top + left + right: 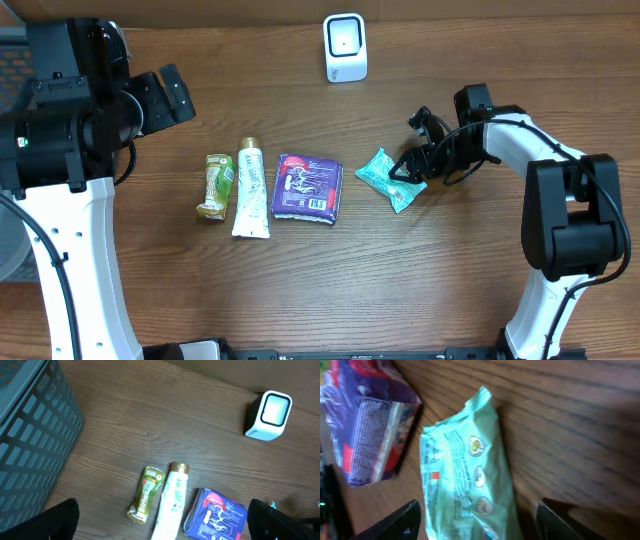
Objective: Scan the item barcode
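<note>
Mint-green packet [388, 178] lies flat on the desk [300, 290], right of centre, below and to the right of the white scanner [345, 47]. At far left, the left gripper [178, 95] hangs above the desk with its jaws spread wide, holding nothing. Next comes a row lying side by side: a small green tube [214, 186], a white tube [250, 188] and a purple packet [308, 188]. Just right of the row is the mint-green packet. The right gripper [405, 168] straddles its right end, jaws spread, one finger on either side.
</note>
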Controlling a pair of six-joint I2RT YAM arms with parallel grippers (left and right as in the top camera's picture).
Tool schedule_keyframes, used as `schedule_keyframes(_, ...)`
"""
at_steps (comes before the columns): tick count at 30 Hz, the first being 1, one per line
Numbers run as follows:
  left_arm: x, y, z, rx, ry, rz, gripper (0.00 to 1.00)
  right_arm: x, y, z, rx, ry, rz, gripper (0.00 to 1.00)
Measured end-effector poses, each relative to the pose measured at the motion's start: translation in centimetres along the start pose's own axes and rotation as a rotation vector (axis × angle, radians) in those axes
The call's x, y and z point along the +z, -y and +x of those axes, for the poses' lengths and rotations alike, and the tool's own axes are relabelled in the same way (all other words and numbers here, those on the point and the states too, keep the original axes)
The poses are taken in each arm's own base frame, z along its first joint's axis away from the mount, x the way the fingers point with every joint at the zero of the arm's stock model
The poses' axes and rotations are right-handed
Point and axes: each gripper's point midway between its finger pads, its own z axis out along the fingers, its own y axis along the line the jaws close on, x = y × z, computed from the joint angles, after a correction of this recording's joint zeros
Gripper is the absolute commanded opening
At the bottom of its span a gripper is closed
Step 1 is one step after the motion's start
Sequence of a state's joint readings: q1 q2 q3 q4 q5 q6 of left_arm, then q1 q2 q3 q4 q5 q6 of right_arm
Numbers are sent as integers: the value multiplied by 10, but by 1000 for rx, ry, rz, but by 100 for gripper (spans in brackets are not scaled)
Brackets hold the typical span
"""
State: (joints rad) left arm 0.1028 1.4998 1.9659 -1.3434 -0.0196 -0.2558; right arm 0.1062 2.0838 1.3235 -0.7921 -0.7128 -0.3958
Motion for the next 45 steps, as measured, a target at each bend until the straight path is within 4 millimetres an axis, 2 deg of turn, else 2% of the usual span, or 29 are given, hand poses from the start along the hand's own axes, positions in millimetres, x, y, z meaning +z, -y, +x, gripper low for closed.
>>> schedule_keyframes(4,0,0,0,0,0,0,100,6,-7,7,35,24,-57,66)
schedule_keyframes(8,0,0,0,0,0,0,99,11,-12,16,107,32,-97,51)
schedule_keyframes(9,0,0,0,0,0,0,100,13,-14,19,137,30,-112,43)
schedule_keyframes(13,0,0,0,0,0,0,99,19,-16,31,277,16,-146,28)
schedule_keyframes(18,0,0,0,0,-1,0,99,23,-15,33,412,24,-156,28)
schedule_keyframes(19,0,0,0,0,0,0,100,24,-15,32,429,29,-162,30)
schedule_keyframes(21,0,0,0,0,0,0,100,24,-16,29,449,45,-176,46)
schedule_keyframes(23,0,0,0,0,0,0,100,24,-20,22,448,68,-199,50)
schedule_keyframes(26,0,0,0,0,-1,-1,100,28,-24,12,415,93,-200,50)
schedule_keyframes(29,0,0,0,0,0,0,99,34,-28,5,384,103,-179,44)
schedule_keyframes(31,0,0,0,0,0,0,99,39,-29,4,374,100,-144,30)
schedule_keyframes(33,0,0,0,0,0,0,99,44,-27,3,371,98,-94,9)
schedule_keyframes(34,0,0,0,0,0,0,100,47,-26,3,371,97,-72,5)
schedule_keyframes(45,0,0,0,0,0,0,100,52,-28,-1,404,106,-9,4)
